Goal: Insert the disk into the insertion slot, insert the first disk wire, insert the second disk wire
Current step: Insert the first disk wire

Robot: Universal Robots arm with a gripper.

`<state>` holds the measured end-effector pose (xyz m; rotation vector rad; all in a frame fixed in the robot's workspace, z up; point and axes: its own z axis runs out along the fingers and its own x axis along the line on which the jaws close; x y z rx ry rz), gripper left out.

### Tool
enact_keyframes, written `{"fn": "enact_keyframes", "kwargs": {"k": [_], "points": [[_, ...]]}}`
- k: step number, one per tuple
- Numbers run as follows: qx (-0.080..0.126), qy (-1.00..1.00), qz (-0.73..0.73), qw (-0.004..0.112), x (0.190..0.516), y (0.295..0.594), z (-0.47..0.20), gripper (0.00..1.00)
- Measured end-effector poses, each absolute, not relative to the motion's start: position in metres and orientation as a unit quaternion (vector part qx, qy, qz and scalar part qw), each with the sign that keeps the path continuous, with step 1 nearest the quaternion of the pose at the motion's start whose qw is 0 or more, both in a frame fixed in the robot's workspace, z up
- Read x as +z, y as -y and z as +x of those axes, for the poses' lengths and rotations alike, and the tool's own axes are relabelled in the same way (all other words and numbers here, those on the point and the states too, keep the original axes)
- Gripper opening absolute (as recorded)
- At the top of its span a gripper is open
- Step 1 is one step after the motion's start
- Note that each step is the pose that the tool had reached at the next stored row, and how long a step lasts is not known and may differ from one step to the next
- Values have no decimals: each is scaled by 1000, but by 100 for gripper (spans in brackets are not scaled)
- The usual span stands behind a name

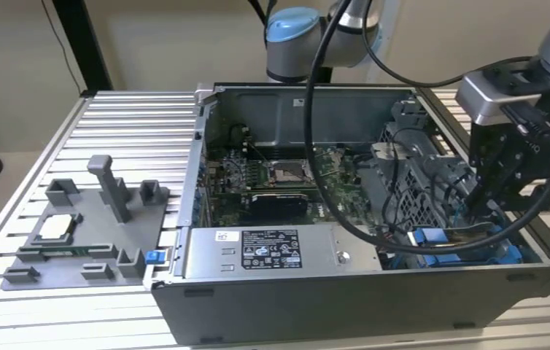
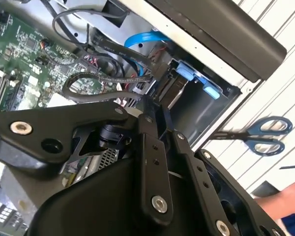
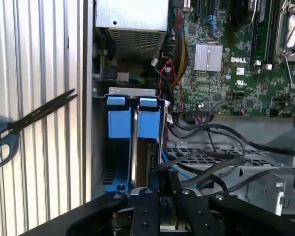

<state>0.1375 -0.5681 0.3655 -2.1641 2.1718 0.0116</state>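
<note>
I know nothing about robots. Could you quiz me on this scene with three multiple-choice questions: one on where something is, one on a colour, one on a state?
1. Where do the scissors lie?
A) on the floor
B) on the ribbed table, beside the computer case
C) in a drawer

2. What colour are the plastic tabs of the insertion slot?
A) red
B) yellow
C) blue

3. How does the computer case stand?
A) open, its inside on view
B) closed by a side panel
C) wrapped in foil

Answers:
1 B: both wrist views show them on the ribs outside the case wall.
2 C: the first wrist view shows bright blue tabs.
3 A: the exterior view looks straight in at the motherboard.
</note>
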Motion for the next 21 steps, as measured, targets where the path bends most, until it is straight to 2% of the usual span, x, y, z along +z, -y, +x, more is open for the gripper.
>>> {"fn": "enact_keyframes", "kwargs": {"k": [7,12,21], "points": [[4,-739,-673,39,362,568,138,0],[17,-741,-670,45,361,568,139,0],[33,-741,-670,35,360,572,159,0]]}}
